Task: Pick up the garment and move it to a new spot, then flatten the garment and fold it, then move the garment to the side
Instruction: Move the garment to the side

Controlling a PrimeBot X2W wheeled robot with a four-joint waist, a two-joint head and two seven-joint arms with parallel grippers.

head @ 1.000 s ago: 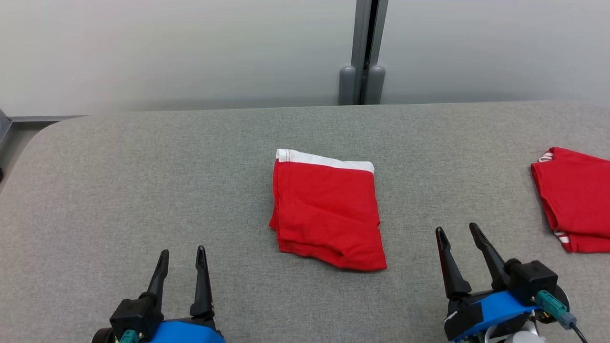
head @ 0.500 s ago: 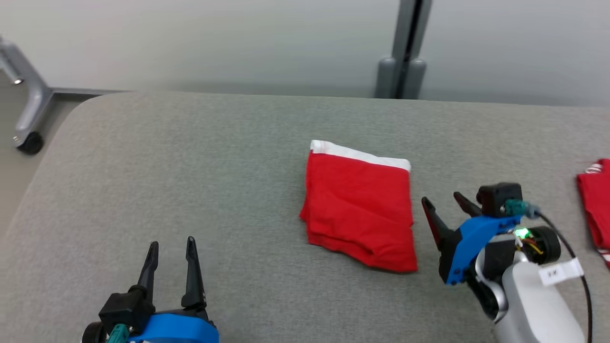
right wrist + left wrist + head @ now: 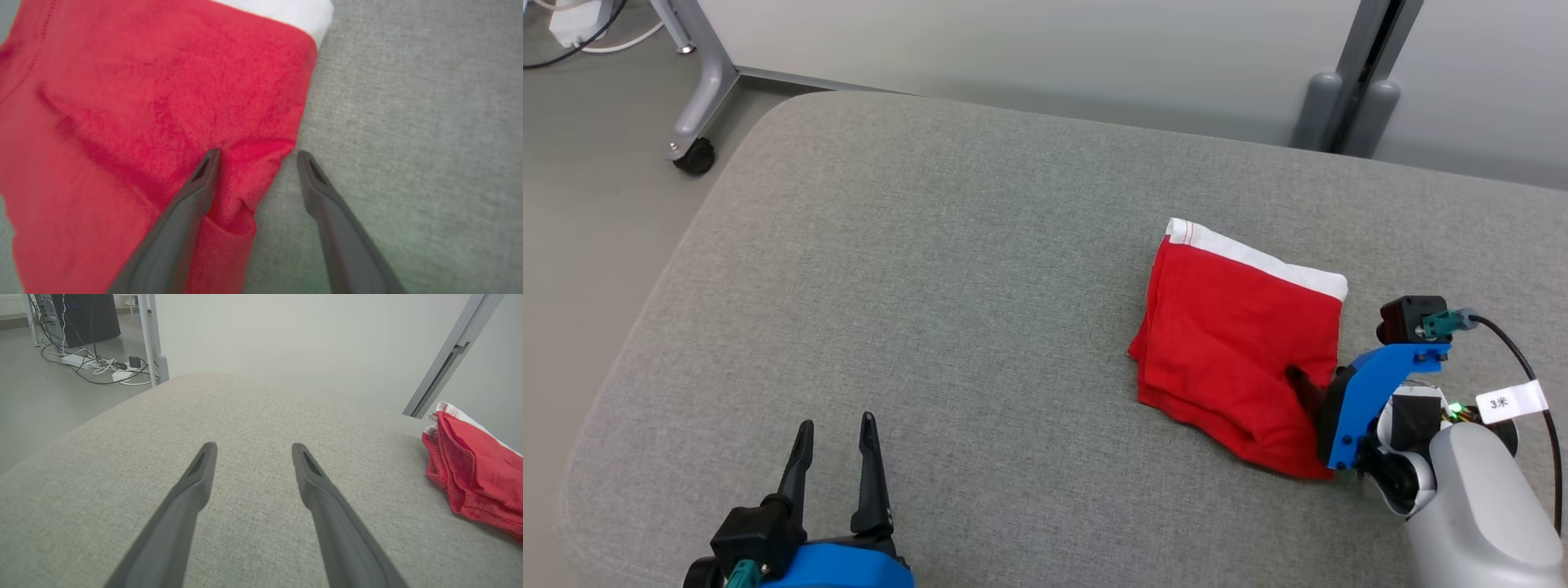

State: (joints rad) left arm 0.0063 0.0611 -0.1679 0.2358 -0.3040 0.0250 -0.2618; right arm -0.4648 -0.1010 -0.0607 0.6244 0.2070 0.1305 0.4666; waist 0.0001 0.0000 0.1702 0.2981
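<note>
The garment (image 3: 1237,347) is a folded red piece with a white band along its far edge, lying on the grey padded table (image 3: 931,286). My right gripper (image 3: 257,157) is open and astride the garment's right edge: one finger presses on the red cloth (image 3: 143,102), the other rests on the bare table beside it. In the head view the right gripper (image 3: 1311,388) sits at the garment's near right corner. The left gripper (image 3: 836,426) is open and empty near the front edge, far left of the garment (image 3: 474,469).
The table's rounded left corner and edge run along the left of the head view, with floor beyond. A metal frame leg on a caster (image 3: 694,155) and cables (image 3: 98,367) stand off the table's far left. A grey post (image 3: 1347,106) rises behind the table.
The head camera turned left, shifting the whole picture right. My right gripper moved forward and down onto the garment's right edge. The left gripper moved left and slightly down.
</note>
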